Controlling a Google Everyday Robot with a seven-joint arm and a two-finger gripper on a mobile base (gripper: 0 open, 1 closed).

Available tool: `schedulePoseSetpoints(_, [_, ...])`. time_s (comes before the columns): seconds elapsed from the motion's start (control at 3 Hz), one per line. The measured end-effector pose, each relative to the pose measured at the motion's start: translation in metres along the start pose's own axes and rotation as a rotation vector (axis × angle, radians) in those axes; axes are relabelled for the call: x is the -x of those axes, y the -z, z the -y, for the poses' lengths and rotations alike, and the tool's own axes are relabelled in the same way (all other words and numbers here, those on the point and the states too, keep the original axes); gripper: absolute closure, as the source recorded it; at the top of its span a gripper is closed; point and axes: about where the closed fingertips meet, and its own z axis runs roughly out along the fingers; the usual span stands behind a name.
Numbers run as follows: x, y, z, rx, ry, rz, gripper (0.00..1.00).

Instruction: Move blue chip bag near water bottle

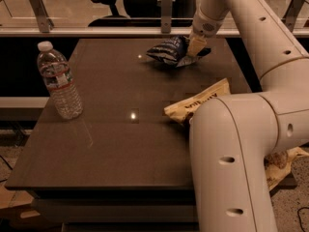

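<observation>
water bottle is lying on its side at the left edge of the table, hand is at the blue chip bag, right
No, the camera view shows the water bottle standing upright at the left edge of the table; the hand is at the blue chip bag.

blue chip bag [169, 50]: white letters, too blurry to read
yellow bag [198, 103]: dark letters, unreadable
water bottle [60, 83]: label unreadable
gripper [195, 46]: was at the blue chip bag's right end
</observation>
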Motion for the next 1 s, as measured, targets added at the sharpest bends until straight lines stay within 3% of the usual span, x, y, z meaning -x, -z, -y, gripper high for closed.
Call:
schedulePoseSetpoints(0.33, [-0.004, 0.006, 0.001, -0.014, -0.013, 0.014, 1.00])
schedulePoseSetpoints(1.0, [-0.004, 0.039, -0.009, -0.025, -0.015, 0.031, 1.00])
